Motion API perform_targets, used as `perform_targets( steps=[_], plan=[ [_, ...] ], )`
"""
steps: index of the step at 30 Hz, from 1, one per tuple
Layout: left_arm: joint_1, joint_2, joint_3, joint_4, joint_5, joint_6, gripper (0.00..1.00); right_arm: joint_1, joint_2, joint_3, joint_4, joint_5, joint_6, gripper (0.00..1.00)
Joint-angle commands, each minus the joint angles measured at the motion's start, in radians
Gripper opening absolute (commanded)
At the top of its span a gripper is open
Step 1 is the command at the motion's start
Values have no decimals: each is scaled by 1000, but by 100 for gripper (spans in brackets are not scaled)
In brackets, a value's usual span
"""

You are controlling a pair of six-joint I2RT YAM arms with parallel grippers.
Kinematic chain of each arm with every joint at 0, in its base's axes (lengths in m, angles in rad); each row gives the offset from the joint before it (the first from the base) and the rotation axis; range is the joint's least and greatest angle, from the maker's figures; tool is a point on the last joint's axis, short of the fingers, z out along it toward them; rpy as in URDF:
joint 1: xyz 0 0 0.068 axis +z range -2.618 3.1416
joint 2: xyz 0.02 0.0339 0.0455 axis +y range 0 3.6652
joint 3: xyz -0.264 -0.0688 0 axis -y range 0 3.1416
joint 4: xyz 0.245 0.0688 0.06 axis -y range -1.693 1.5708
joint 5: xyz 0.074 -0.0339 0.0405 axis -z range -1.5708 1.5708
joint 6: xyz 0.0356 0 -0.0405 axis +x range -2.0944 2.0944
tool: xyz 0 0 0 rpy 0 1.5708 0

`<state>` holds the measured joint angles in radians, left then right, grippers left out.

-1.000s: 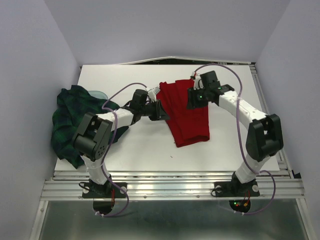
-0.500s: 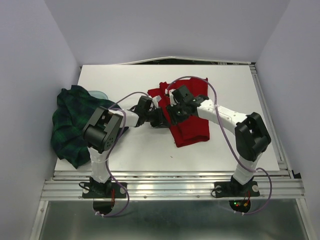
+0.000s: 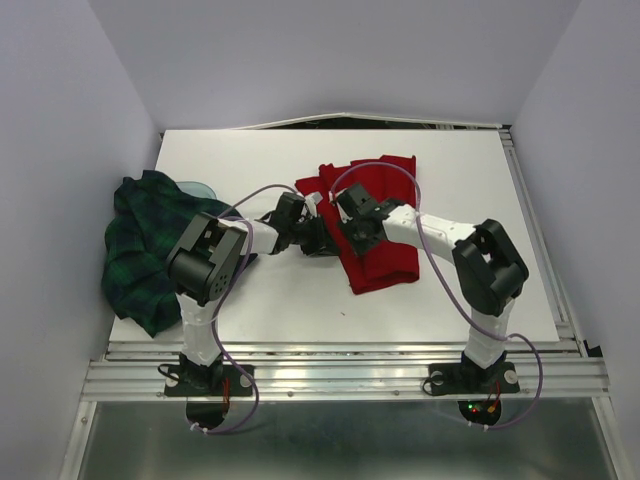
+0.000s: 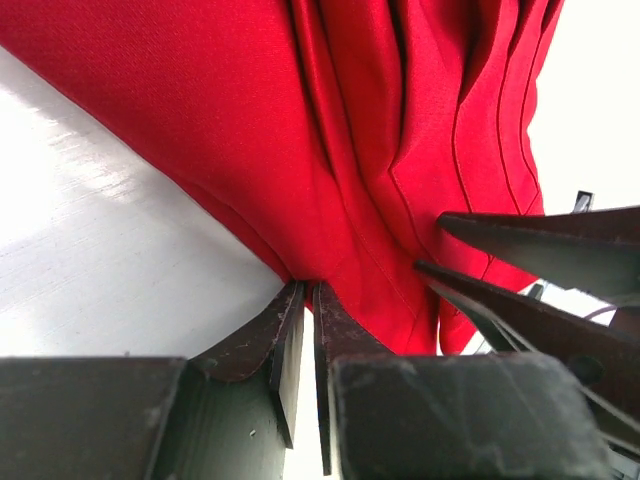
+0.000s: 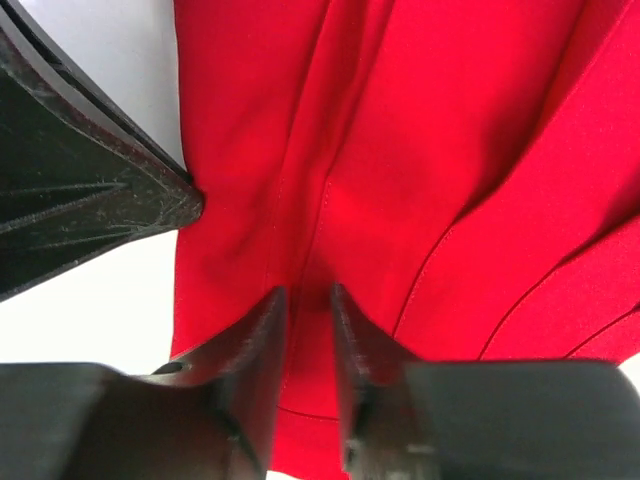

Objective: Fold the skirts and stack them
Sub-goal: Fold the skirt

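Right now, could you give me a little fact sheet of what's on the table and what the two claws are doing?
red skirt: pleated, lying mid-table, both arms at its left side
plaid skirt: crumpled heap at the table's left edge, nothing touching it
left gripper: shut on the red skirt's edge
right gripper: jaws narrow, astride a fold of the red skirt; grip unclear
stack: not yet made
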<state>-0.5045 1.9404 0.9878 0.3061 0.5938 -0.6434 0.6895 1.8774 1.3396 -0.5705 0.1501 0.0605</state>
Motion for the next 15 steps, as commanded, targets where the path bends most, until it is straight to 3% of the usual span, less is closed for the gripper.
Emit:
perform_targets(
  steps=[1, 8, 15],
  plan=[
    [-8, -50, -27, 34, 32, 8, 20, 13, 12, -8, 37, 26, -13, 22],
    [-37, -187, -90, 97, 70, -24, 22, 13, 11, 24, 26, -9, -4, 2],
    [-55, -104, -55, 111, 64, -42, 22, 13, -6, 30, 21, -17, 5, 1]
  ],
)
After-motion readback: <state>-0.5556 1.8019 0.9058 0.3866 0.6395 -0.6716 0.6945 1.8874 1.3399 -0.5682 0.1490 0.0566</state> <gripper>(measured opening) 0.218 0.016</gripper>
